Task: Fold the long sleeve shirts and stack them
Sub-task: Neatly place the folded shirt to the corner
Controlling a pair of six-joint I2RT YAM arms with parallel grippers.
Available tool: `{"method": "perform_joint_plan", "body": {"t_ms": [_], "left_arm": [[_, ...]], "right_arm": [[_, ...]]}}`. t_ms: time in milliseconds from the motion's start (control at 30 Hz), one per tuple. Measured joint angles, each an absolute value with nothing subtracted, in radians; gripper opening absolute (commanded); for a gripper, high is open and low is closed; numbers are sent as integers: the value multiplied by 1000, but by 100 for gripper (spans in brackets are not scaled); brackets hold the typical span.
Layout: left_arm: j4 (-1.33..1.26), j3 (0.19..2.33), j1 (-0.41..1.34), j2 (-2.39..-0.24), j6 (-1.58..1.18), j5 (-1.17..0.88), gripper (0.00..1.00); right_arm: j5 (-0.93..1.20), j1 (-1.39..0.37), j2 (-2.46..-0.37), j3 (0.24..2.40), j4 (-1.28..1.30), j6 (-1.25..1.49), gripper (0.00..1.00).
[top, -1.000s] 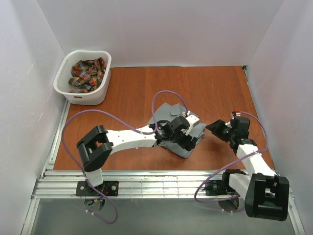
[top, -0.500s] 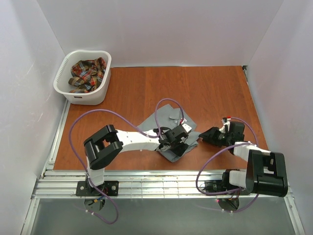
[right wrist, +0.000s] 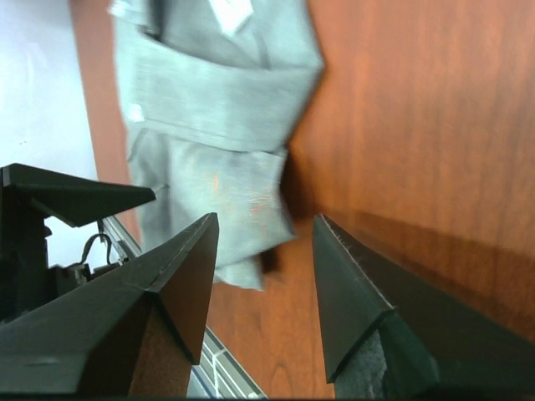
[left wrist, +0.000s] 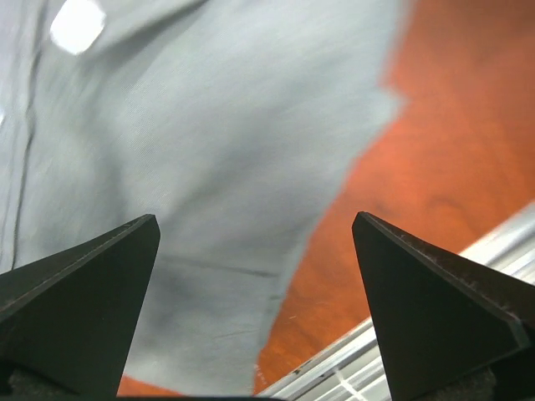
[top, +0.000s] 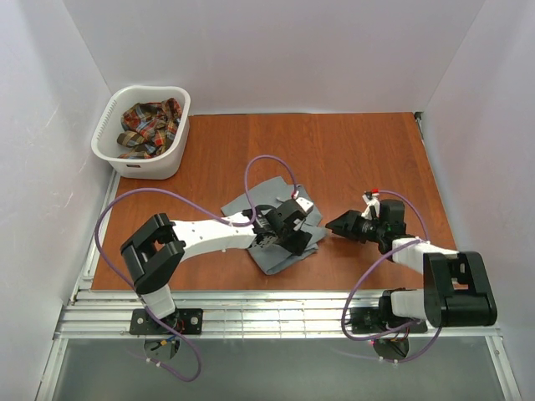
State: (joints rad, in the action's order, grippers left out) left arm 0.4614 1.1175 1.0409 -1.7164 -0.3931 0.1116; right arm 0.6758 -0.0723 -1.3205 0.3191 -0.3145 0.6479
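Nearest the arm bases, the left gripper was positioned over the grey shirt. In the left wrist view the left gripper was released, its jaws set wide apart with nothing between them and the grey cloth directly below. I could not tell whether the fingers touched the cloth.

The right gripper lay low over the surface, just beside the shirt's right edge and pointed toward it. In the right wrist view the right gripper was also released, jaws parted and holding nothing, with the shirt ahead of it.

The grey shirt lay in a folded, rumpled bundle on the surface near the front edge, under the left gripper.

At the far left corner stood the white basket, well apart from the arms. The plaid shirt lay bunched inside it.
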Motion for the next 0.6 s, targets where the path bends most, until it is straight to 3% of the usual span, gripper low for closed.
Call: {"method": "perform_joint_plan", "body": {"t_ms": [367, 600], "left_arm": [[403, 1362, 1117, -1869, -179, 131, 82], [397, 1406, 1146, -2024, -101, 218, 77]], "right_arm": [[582, -72, -974, 147, -256, 801, 43], [500, -67, -781, 50, -219, 939, 42]]}}
